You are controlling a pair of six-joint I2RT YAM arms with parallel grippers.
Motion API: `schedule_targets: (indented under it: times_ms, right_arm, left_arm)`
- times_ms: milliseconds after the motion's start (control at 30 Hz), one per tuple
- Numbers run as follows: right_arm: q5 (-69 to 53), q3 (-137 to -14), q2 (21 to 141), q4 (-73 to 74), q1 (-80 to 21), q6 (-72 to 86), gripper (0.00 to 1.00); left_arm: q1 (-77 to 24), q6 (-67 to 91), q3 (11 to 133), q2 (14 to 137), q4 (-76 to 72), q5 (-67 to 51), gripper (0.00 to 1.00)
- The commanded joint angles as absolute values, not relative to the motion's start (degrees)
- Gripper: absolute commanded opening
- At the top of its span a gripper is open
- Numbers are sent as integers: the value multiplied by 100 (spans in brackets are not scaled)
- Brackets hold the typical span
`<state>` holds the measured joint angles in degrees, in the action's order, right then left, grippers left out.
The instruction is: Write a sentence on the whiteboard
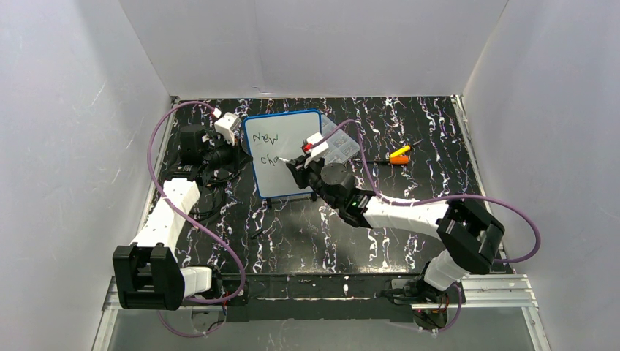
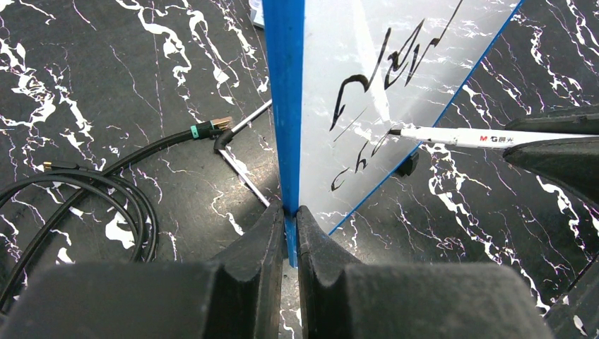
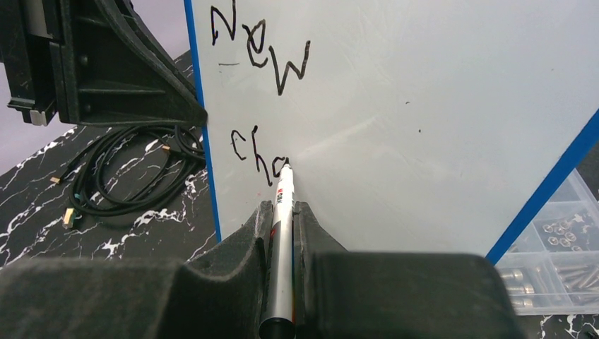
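At the left wrist, fingers [image 2: 254, 240] pinch whiteboard [image 2: 353, 42] frame.

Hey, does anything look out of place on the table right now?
Nothing spilled or damaged. The whiteboard sits askew on the table, and a loose black cable lies coiled by its left edge.

Whiteboard [image 3: 424, 106]: smooth glossy white face, blue plastic frame. Worktop [image 1: 307, 241]: glossy black, marble-veined. Box [image 3: 558, 247]: clear plastic. Pen [image 3: 284, 194]: smooth white plastic.
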<state>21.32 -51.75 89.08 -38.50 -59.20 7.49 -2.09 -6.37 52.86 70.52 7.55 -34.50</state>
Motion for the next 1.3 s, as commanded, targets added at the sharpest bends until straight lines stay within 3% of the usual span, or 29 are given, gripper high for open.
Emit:
schedule_targets:
  times_ms: [0,1267]
  right_arm:
    - [2243,-5077,8851,-3953,-5860,847,1]
    - [2385,-5174,8536,-4044,-5949,582,1]
  left_arm:
    - [-207,-649,5282,6908,676,-3594,0]
    - [-204,-615,5283,6925,676,-3578,0]
